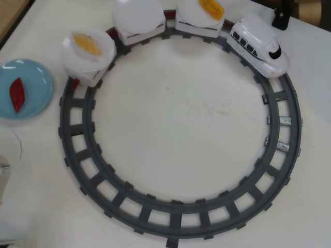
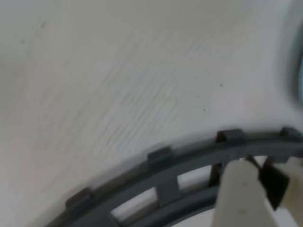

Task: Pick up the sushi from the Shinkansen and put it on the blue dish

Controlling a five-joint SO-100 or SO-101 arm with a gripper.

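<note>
Sushi (image 1: pixel 17 94) lies on blue dish (image 1: pixel 36 82), left of track (image 1: pixel 178 212). Shinkansen (image 1: pixel 258 45) at track top-right. Gripper (image 2: pixel 253 189) over track in wrist view; cannot tell if open or closed.

You have one Shinkansen (image 1: pixel 258 45) engine pulling three cars, each topped by one round white plate (image 1: pixel 88 49): three plates, two carrying food and one bare. You have three food pieces: one red sushi (image 1: pixel 17 94), one yellow-orange piece (image 1: pixel 212 7) and one pale orange piece (image 1: pixel 87 43). There is one blue dish (image 1: pixel 36 77), one grey ring of track (image 1: pixel 176 209) and two gripper fingers (image 2: pixel 244 198) in the wrist view
</note>
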